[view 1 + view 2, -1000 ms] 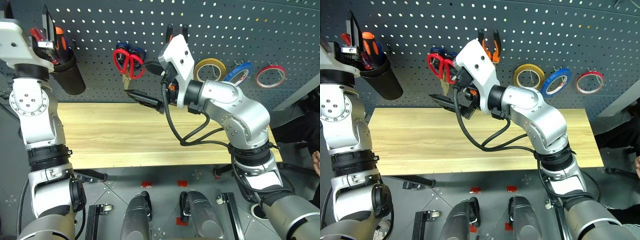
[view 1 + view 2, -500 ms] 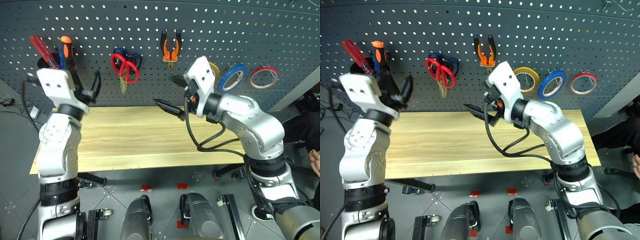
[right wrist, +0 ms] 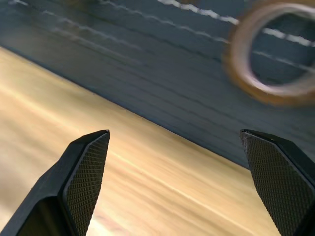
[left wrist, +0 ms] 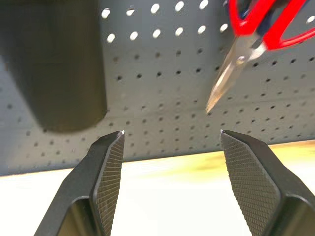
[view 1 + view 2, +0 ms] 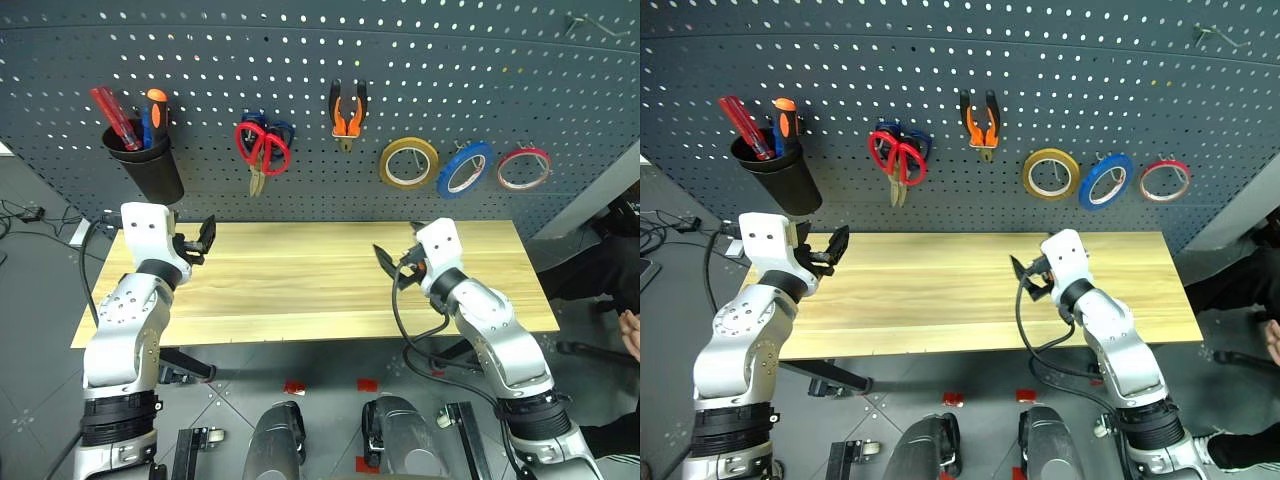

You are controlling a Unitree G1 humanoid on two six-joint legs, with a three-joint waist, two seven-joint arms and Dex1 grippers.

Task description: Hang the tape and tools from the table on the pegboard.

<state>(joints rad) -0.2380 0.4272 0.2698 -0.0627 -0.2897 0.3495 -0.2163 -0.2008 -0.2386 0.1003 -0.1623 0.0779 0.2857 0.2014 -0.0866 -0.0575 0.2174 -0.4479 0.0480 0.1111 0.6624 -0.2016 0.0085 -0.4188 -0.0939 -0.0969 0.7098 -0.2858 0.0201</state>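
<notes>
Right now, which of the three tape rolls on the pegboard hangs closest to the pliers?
The yellow-tan roll, leftmost of the three, beside the pliers; the blue tape and red-rimmed roll hang farther right.

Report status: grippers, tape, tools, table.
Left gripper and right gripper open, empty. Thin blue tape ring, red-handled scissors, orange-and-black pliers hung on grey pegboard. Nothing on light wooden table.

Blue-handled scissors sit mostly hidden behind the red-handled scissors — the yellow-tan roll, perhaps motion-smeared, runs off-frame.

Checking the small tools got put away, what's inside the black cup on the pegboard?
The black cup holds a red-handled tool and an orange-and-black screwdriver; their lower ends are hidden inside it.
</notes>
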